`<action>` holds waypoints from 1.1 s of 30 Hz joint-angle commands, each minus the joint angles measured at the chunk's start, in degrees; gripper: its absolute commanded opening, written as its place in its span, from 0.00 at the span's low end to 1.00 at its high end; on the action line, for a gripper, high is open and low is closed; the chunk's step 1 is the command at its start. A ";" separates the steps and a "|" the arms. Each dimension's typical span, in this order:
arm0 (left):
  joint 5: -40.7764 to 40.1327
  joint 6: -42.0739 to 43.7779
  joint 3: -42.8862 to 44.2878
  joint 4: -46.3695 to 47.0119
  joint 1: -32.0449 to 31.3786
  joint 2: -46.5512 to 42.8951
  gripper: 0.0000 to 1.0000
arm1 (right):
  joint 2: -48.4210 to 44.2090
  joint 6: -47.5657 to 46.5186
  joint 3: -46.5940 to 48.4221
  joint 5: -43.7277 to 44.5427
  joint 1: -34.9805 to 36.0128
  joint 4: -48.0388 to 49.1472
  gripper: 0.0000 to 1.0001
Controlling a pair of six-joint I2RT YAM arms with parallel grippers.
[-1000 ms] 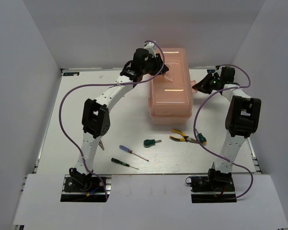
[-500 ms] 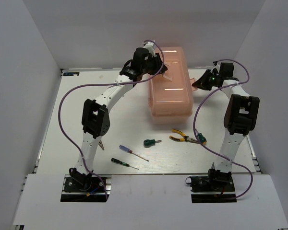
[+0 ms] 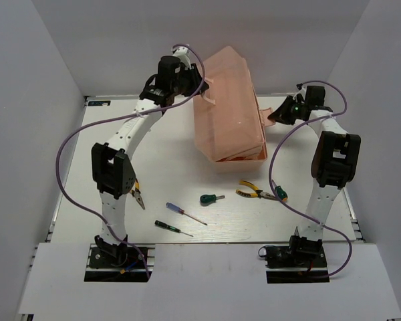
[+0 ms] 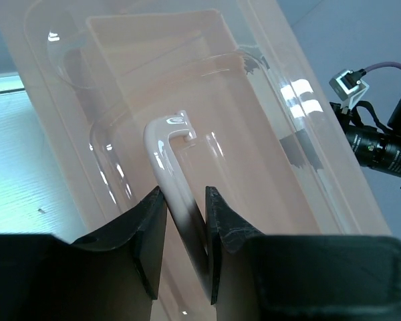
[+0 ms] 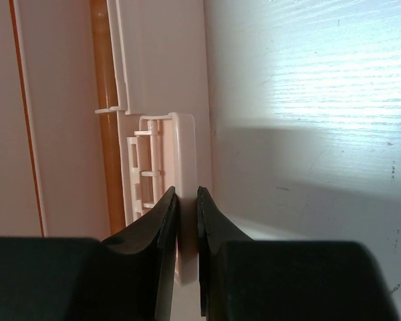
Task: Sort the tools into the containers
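At 12 o'clock on the bench (image 3: 180, 180), the translucent pink toolbox (image 3: 228, 110) stands tilted open. The left pincer (image 4: 184, 202) is clamped on the lid handle (image 4: 168, 157). The right pincer (image 5: 186, 198) is clamped on a side tab (image 5: 181, 144). The thin plastic probably handles light, stiff and slick, so grip the handle at its centre.

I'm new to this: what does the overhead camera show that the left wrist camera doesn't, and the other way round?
Only overhead: the loose tools on the table, namely two pairs of yellow-handled pliers, a stubby green driver, a purple screwdriver and a dark green screwdriver. Only the left wrist: close up, the left gripper shut on the white lid handle. Both: the pink toolbox, its lid tilted up.
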 commanded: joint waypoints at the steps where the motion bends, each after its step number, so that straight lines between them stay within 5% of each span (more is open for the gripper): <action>1: -0.93 5.46 -1.37 -3.15 2.31 -5.33 0.00 | 0.90 -1.45 3.08 9.07 -3.34 3.01 0.00; 12: -1.99 7.21 -22.90 1.94 9.60 -14.82 0.00 | 1.25 -1.10 2.91 8.72 -4.57 3.19 0.00; 23: -3.13 7.22 -29.86 3.00 14.97 -15.88 0.00 | 0.98 -1.45 2.03 8.54 -4.48 3.01 0.00; 25: -3.13 7.22 -30.56 3.00 15.50 -15.88 0.10 | 0.98 -1.37 1.59 8.63 -4.57 3.19 0.00; 29: -3.66 7.22 -32.40 3.00 17.87 -14.83 0.55 | 0.81 -1.63 0.80 8.10 -4.66 3.28 0.00; 33: -4.45 6.69 -33.55 2.48 20.24 -14.83 0.65 | 0.81 -1.45 -0.17 7.49 -4.66 3.89 0.00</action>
